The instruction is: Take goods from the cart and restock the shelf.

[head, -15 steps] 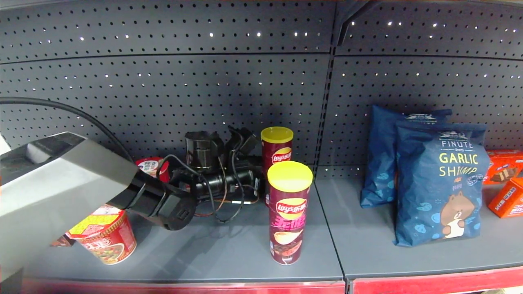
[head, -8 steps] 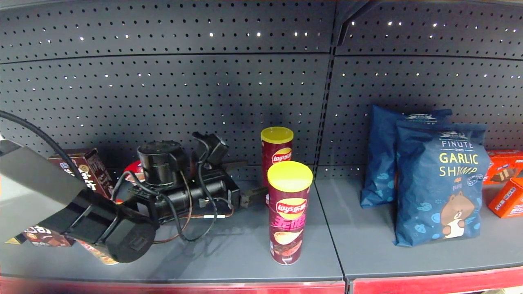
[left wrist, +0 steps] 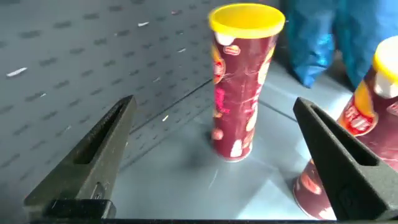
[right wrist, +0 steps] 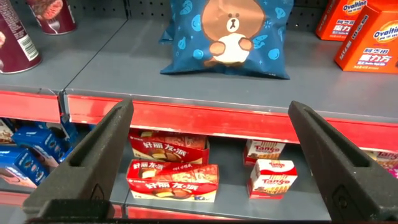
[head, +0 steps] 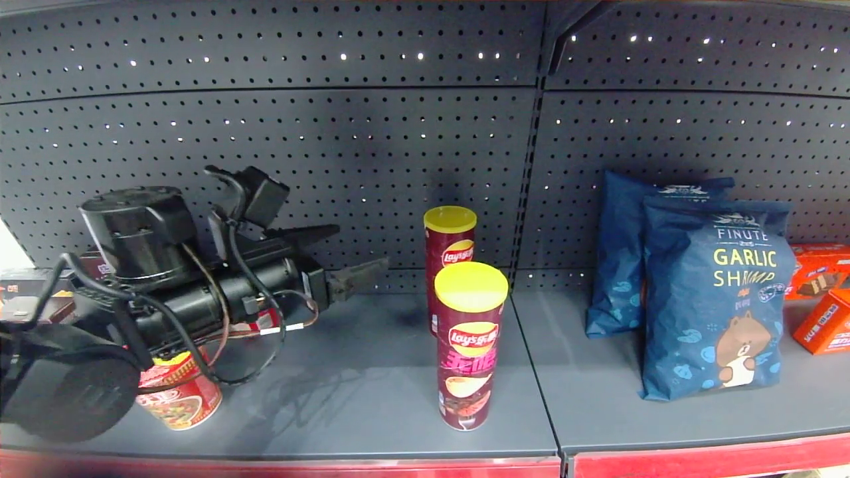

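Two maroon chip cans with yellow lids stand upright mid-shelf, the back chip can by the pegboard and the front chip can nearer the edge. My left gripper hovers left of the back can, open and empty, its fingers pointing at it with a gap between. In the left wrist view the left gripper frames the back can at a distance, with the front can to one side. My right gripper is open and empty in front of the red shelf edge.
A red noodle cup stands on the grey shelf under the left arm, dark boxes behind it. Blue snack bags and orange boxes fill the right bay. Red boxes sit on the lower shelf.
My left arm has drawn back to the left and risen, away from the back chip can, which stays standing on the shelf. The cans and bags have not moved.
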Available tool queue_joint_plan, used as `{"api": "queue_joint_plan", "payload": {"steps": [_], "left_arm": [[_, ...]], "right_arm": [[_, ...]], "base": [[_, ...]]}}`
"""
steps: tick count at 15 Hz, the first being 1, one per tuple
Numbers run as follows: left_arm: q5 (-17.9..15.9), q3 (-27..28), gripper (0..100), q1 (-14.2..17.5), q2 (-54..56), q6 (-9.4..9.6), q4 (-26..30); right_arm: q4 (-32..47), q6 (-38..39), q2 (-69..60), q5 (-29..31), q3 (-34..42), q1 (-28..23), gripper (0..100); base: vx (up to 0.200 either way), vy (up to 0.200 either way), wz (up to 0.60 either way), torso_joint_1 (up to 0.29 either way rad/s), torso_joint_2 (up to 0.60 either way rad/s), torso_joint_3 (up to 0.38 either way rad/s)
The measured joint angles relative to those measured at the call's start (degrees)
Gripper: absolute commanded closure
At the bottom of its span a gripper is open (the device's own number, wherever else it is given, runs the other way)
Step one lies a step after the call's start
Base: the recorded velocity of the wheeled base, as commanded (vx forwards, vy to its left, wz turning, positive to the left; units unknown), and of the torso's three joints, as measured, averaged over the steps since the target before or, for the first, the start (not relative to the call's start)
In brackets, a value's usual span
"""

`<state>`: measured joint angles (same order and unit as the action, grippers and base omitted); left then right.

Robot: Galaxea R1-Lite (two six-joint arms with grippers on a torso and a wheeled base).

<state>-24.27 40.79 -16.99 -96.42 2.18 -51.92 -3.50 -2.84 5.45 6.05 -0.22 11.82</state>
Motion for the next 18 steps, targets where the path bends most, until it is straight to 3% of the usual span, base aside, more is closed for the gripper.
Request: {"api": "queue_joint_plan", "payload": {"steps": [5, 7, 9, 12, 15, 18], "left_arm": [[8.42, -4.79, 0, -0.32, 21.00, 1.01, 13.45], [11.98, -8.16, 0, -0.32, 29.16, 1.69, 19.41], [15.71, -10.95, 0, -0.26, 37.85, 2.02, 26.82], [20.71, -13.04, 0, -0.10, 50.86, 2.22, 39.74], [24.27, -13.73, 0, 0.07, 57.39, 2.17, 40.92], [28.81, -16.35, 0, 0.18, 62.27, 1.84, 41.67]], "right_arm": [[0.22, -1.37, 0.00, 1.41, -0.05, 0.02, 0], [0.46, -3.72, 0.04, -3.51, -0.16, 0.24, 0], [1.67, -6.00, 0.28, -4.33, -0.96, -1.19, 0], [2.08, -3.67, 5.90, -6.12, -10.11, -3.71, 0], [1.54, -4.85, 16.21, -9.13, -18.21, -3.51, 0], [-0.73, -4.11, 27.27, -9.65, -23.32, -0.15, 0]], "base": [[0.000, 0.000, 0.00, 0.000, 0.00, 0.000], [0.000, 0.000, 0.00, 0.000, 0.00, 0.000], [0.000, 0.000, 0.00, 0.000, 0.00, 0.000], [0.000, 0.000, 0.00, 0.000, 0.00, 0.000], [0.000, 0.000, 0.00, 0.000, 0.00, 0.000], [0.000, 0.000, 0.00, 0.000, 0.00, 0.000]]}}
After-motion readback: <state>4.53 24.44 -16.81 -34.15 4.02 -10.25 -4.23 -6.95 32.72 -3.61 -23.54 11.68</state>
